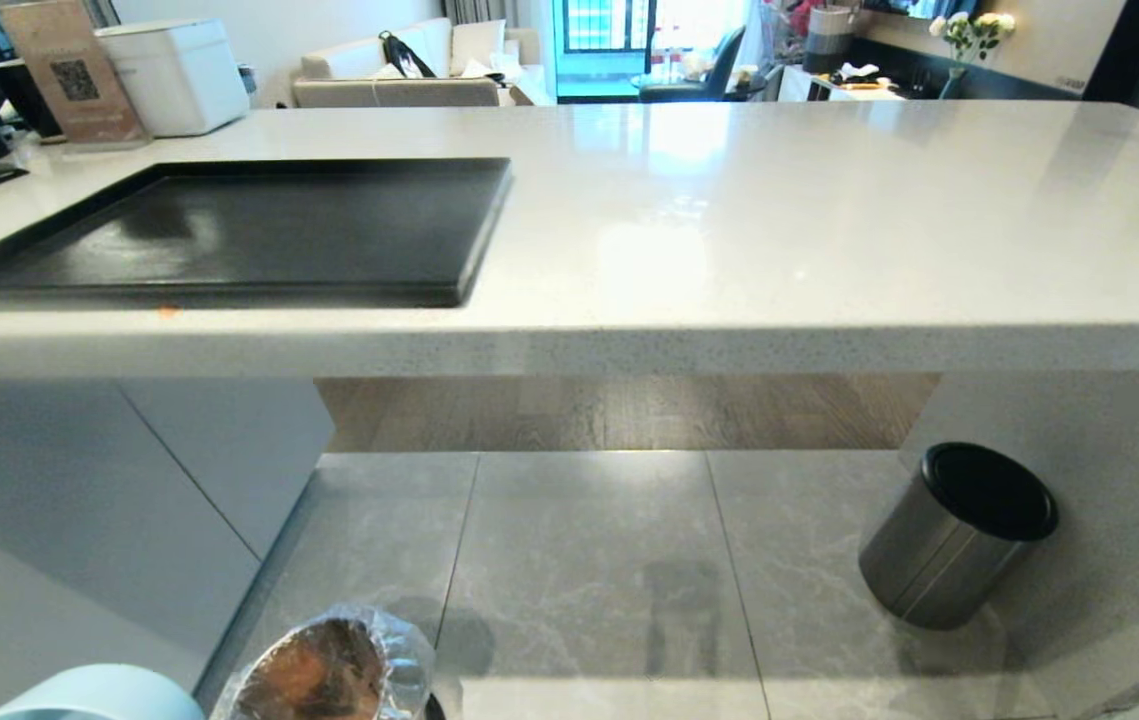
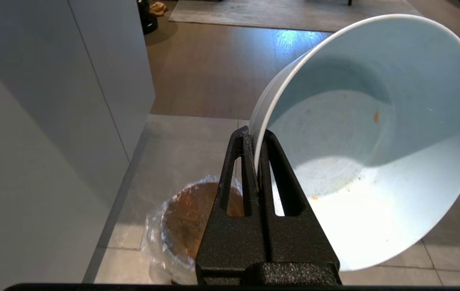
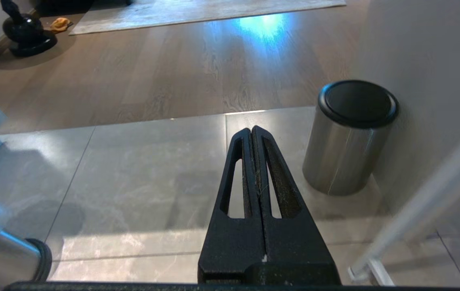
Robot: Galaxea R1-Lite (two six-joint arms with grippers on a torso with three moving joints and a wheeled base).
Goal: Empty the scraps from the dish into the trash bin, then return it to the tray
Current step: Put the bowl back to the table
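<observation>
Left gripper [image 2: 257,139] pinching dish [image 2: 375,137] rim, tilted, above trash bin [image 2: 189,218]

Your right gripper [image 3: 251,131] is hanging over the grey floor tiles [image 3: 141,169] with its fingers pressed together, gripping nothing. A brushed-steel bin with a black lid [image 3: 349,139] is standing just beside it, against the wall. The trash bin [image 3: 7,252], with its crinkled plastic liner, is showing at the frame edge, well apart.
</observation>
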